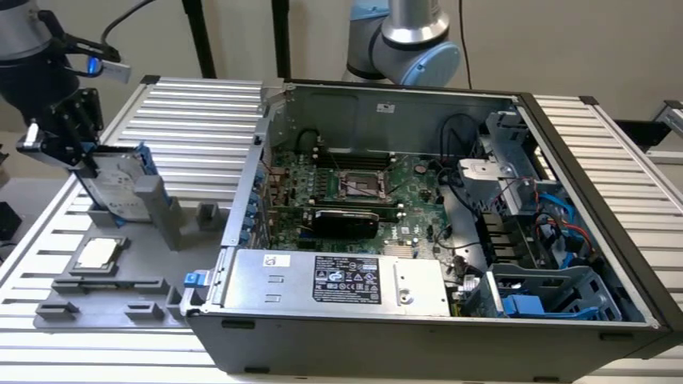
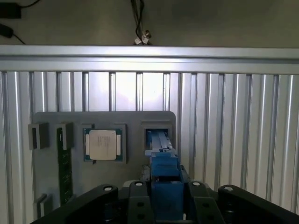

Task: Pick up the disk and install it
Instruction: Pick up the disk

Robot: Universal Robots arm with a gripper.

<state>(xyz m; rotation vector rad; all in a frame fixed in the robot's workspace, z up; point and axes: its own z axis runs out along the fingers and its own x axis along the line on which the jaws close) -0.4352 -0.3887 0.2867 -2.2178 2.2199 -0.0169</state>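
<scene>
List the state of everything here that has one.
Blue-framed silver-grey rectangular disk: upright in the grey holder slot.
Black robot hand: shut on the disk's upper end.
Square silver processor chip: lying flat in the holder's recess.
Grey metal computer case: open, insides exposed.

Nothing can be read: the print on the power supply's (image 1: 256, 276) black label (image 1: 347, 280), at six o'clock from the motherboard (image 1: 411, 180), is illegible.

wall (image 1: 577, 40): plain beige | table (image 1: 203, 104): ribbed aluminium slats | black poles (image 1: 197, 36) behind | floor (image 2: 224, 23): dark, cables (image 2: 140, 28)
</scene>
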